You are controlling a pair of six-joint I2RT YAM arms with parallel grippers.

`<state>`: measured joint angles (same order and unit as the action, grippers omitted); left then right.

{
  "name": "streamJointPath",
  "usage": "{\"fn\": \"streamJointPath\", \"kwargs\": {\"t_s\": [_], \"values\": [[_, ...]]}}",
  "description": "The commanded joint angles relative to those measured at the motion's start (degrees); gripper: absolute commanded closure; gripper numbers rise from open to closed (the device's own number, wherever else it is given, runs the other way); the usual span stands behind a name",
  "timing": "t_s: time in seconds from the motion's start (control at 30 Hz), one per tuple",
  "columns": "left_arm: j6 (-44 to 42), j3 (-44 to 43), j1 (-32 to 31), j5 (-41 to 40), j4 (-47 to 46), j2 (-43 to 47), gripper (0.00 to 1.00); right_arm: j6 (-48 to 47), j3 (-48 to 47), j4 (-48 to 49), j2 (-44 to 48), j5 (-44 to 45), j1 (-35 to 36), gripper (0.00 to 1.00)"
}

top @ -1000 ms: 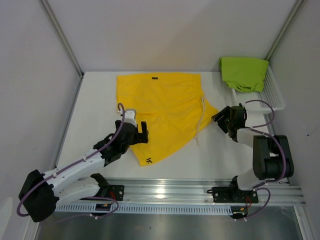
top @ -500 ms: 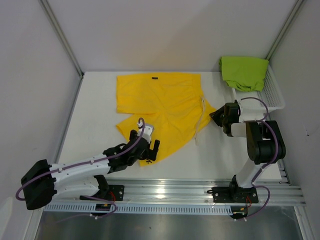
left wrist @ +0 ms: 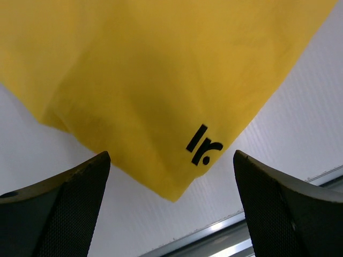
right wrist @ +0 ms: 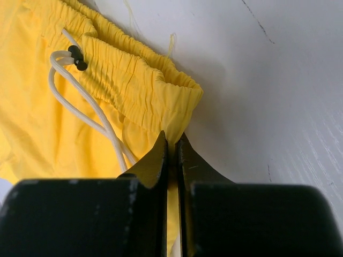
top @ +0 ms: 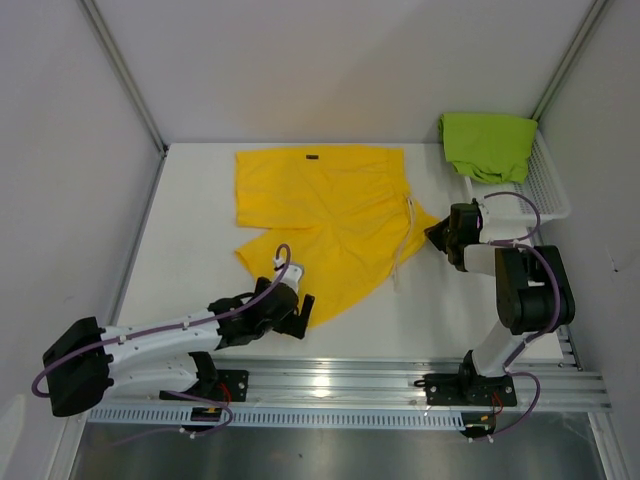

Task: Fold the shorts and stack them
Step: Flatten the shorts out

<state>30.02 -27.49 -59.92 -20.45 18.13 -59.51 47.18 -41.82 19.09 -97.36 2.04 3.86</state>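
The yellow shorts (top: pixel 330 215) lie spread on the white table, waistband to the right, white drawstring (right wrist: pixel 80 101) loose on top. My right gripper (top: pixel 438 232) is shut on the waistband's near corner; in the right wrist view yellow cloth is pinched between the closed fingers of that gripper (right wrist: pixel 172 144). My left gripper (top: pixel 300 310) stands open at the near hem corner. In the left wrist view that corner of the yellow shorts (left wrist: pixel 150 80), with its dark logo (left wrist: pixel 203 145), lies between the wide-apart fingers (left wrist: pixel 59 209) on the table. The lime green shorts (top: pixel 488 145) sit bunched in the basket.
The white mesh basket (top: pixel 548 190) stands at the back right against the wall. Grey walls close in the table on the left, back and right. The metal rail (top: pixel 330 380) holding both arm bases runs along the near edge.
My right gripper has closed on the waistband corner. My left arm has swung from the left hem down toward the near edge, to the hem corner with the logo, staying open.
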Motion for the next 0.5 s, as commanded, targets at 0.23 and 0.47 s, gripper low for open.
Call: {"fn": "streamJointPath", "kwargs": {"t_s": [0.23,0.47], "values": [[17.3,4.6,-0.5,0.7,6.4,19.1,0.03,-1.2,-2.1,-0.7,1.1,1.8,-0.9,1.0],[24.5,7.8,0.5,4.2,3.7,22.9,0.06,-1.1,-1.8,-0.4,1.2,1.4,-1.1,1.0]]}}
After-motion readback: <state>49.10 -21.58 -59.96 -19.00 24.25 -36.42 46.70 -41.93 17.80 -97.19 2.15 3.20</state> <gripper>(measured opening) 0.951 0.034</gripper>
